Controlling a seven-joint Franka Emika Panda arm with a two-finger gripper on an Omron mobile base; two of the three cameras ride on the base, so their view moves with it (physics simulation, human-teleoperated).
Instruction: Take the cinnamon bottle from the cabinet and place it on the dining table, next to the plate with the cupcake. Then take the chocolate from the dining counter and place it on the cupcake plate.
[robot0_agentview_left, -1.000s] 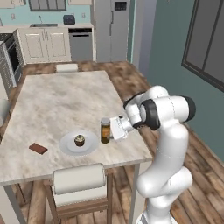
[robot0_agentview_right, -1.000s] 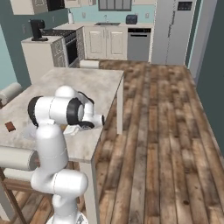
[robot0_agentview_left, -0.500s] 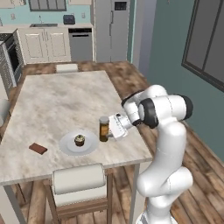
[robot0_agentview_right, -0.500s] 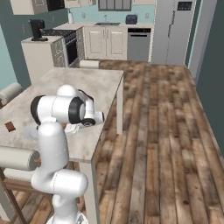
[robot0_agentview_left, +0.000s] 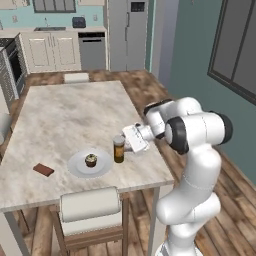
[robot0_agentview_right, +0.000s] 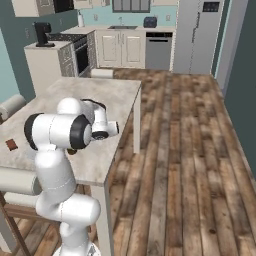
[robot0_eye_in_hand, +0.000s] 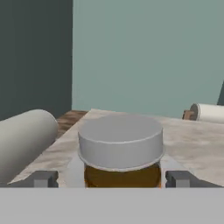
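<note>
One half of the job looks done, judging from how things lie. Left base view: amber cinnamon bottle with a grey cap (robot0_agentview_left: 118, 148) stands upright at frame centre on the pale marble dining table (robot0_agentview_left: 70, 115), just right of the round white plate (robot0_agentview_left: 90, 164) carrying the small brown cupcake (robot0_agentview_left: 91, 160); bottle close beside the plate rim, touching or not I cannot tell. White two-finger gripper (robot0_agentview_left: 131, 142) sits right against the bottle's right side, arm coming in from lower right. Flat dark-brown chocolate bar (robot0_agentview_left: 43, 170) lies on the same tabletop at lower left, well apart from the plate, so that step is not yet done. Right base view: white arm fills the left of the frame and hides the bottle and most of the plate; the chocolate bar (robot0_agentview_right: 11, 145) shows at far left edge on the table (robot0_agentview_right: 115, 95). Hand view: grey cap and amber body of the bottle (robot0_eye_in_hand: 121, 148) centre-bottom, with the two dark fingertips (robot0_eye_in_hand: 45, 178) standing off to either side of it with a visible gap on each side, jaws spread wide and holding nothing. Judgement: placement finished, bottle released next to the plate; left to do is back off, go to the chocolate, pick it and set it on the cupcake plate.
</note>
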